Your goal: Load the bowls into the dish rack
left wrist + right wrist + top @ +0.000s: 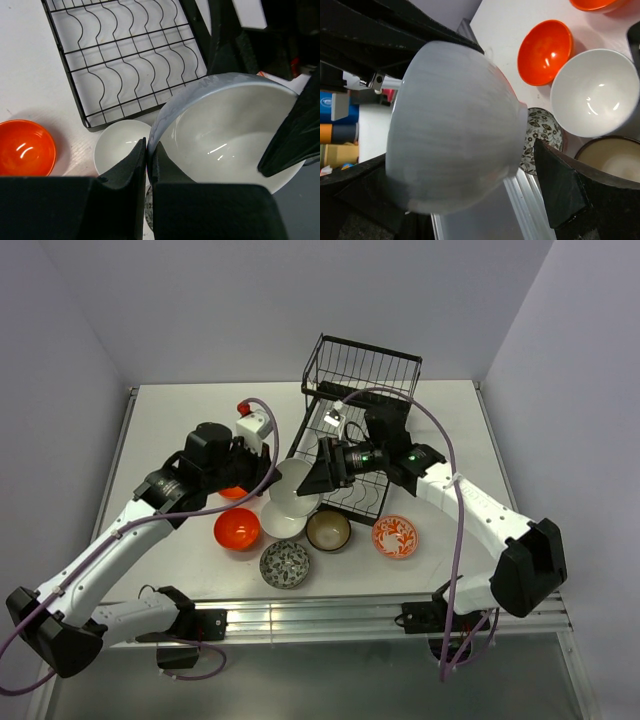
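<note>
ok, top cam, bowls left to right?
orange bowl → grey-patterned bowl → brown bowl → orange-and-white bowl. Left out: held white bowl and table white bowl, both in line with the grey one; second orange bowl, mostly hidden.

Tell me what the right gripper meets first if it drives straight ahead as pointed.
The white glazed bowl: it sits between the open right gripper fingers, its rim pinched by the left gripper. Clearance is unclear.
</note>
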